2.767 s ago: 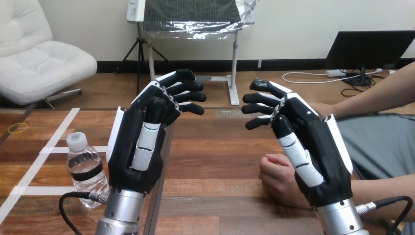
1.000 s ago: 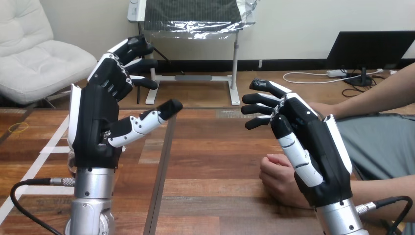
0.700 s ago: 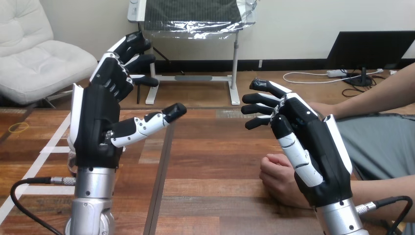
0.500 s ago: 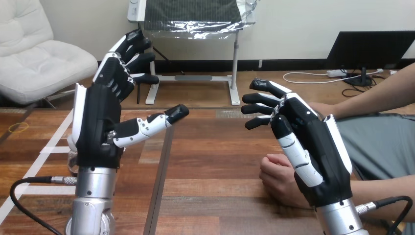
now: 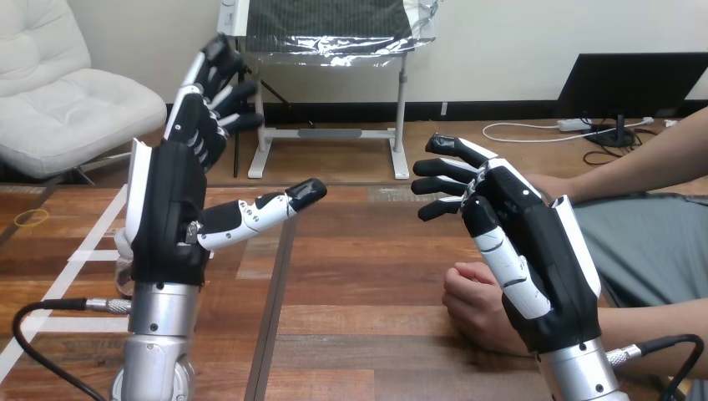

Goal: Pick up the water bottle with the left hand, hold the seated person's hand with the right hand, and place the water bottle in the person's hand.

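Note:
My left hand (image 5: 171, 209) is raised at the left of the table, open, fingers stretched up and thumb pointing right. The water bottle (image 5: 123, 251) is almost wholly hidden behind it; only a sliver of its cap and clear side peeks out at the hand's left edge. My right hand (image 5: 534, 259) hovers at the right, open with fingers relaxed and slightly bent, holding nothing. The person's hand (image 5: 474, 305) rests as a loose fist on the table just below and left of my right hand, partly covered by it; I see no contact between them.
White tape lines (image 5: 79, 255) run across the wooden table (image 5: 359, 276) at the left. A yellow rubber band (image 5: 32, 218) lies near the far left edge. The person's other forearm (image 5: 634, 171) reaches in from the right.
My left hand moved left in front of the bottle and opened wide, its fingers straightening upward and the thumb swinging out to the right. My right hand and the person's hand have stayed put.

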Available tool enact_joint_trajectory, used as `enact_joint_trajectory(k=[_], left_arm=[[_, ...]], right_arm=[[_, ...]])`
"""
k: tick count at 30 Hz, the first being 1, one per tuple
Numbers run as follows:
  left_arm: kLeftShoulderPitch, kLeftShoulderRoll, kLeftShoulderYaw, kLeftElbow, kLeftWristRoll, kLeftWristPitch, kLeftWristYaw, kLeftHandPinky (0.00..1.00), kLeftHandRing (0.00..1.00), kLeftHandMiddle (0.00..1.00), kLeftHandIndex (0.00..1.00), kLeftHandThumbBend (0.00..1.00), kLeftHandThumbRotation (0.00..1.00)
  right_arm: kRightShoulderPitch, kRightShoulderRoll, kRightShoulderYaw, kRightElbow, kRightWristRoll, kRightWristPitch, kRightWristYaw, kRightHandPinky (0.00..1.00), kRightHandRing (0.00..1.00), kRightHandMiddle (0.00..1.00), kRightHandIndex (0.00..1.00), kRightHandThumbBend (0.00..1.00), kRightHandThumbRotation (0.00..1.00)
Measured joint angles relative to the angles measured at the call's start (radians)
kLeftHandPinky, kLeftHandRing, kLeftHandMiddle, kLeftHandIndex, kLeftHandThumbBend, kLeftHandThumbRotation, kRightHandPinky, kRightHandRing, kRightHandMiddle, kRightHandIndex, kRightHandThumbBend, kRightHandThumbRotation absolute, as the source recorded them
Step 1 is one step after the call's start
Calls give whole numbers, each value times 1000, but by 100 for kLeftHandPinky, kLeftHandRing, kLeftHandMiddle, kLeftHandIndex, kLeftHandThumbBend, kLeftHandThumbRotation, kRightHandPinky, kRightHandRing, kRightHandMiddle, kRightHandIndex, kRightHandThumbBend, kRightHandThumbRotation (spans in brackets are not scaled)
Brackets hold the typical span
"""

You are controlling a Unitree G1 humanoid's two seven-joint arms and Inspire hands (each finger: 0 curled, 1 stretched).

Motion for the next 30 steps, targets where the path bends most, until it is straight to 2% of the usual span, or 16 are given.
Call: enact_joint_trajectory(k=[1,5,11,15,20,30], left_arm=[[0,1,1,-3,3,1,4,94,98,99,99,100,9],[0,7,6,-9,25,1,26,97,99,100,100,100,17],[0,16,18,-11,59,1,70,100,100,100,100,100,33],[0,23,26,-11,75,1,99,100,100,100,100,100,39],[0,33,43,-14,96,19,135,100,100,100,100,100,43],[0,48,76,-18,118,77,203,100,100,100,100,100,45]], right_arm=[[0,0,0,0,0,0,0,58,70,74,80,53,73],[0,0,0,0,0,0,0,58,70,74,79,52,73],[0,0,0,0,0,0,0,58,70,74,79,53,73],[0,0,0,0,-6,0,-1,58,70,74,79,53,74],[0,1,0,0,-10,0,-2,58,70,74,79,54,74],[0,1,0,0,-10,0,-4,58,70,74,79,54,74]])
